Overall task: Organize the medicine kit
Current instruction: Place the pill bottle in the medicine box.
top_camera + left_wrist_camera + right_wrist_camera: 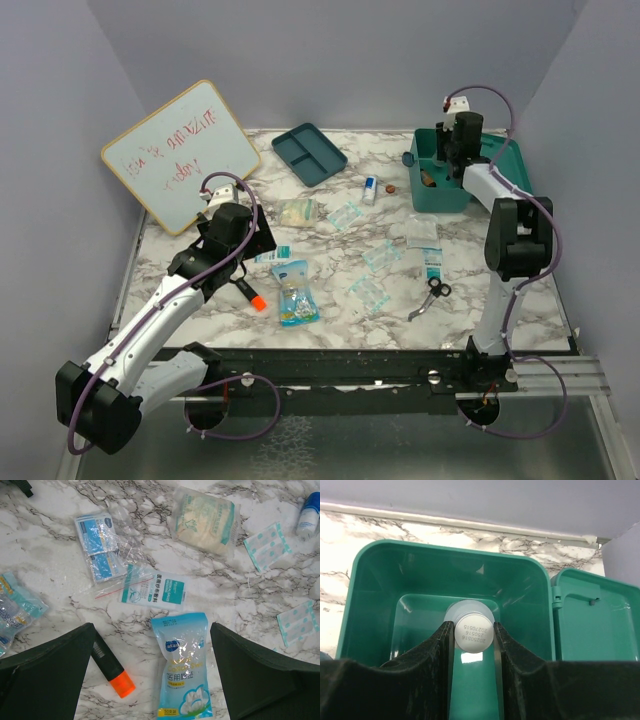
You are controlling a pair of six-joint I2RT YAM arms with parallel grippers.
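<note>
The teal-green medicine kit [442, 197] stands open at the back right, its lid [506, 160] folded back to the right. My right gripper [456, 150] reaches down into it. In the right wrist view it [473, 624] is shut on a white bottle [473, 634] with date print on its end, held above the kit's floor [420, 615]. My left gripper [243, 262] hovers open over the left middle of the table. In the left wrist view it [151, 626] is above a blue cotton swab bag [182, 670], not touching it.
An orange-capped marker [112, 670], gauze packets [205, 520], a medical pad packet [155, 591] and plaster strips [267, 545] lie around the left gripper. Scissors [432, 293], a small blue-white bottle [370, 190], a flat teal divided tray [309, 153] and a whiteboard [180, 155] are also on the table.
</note>
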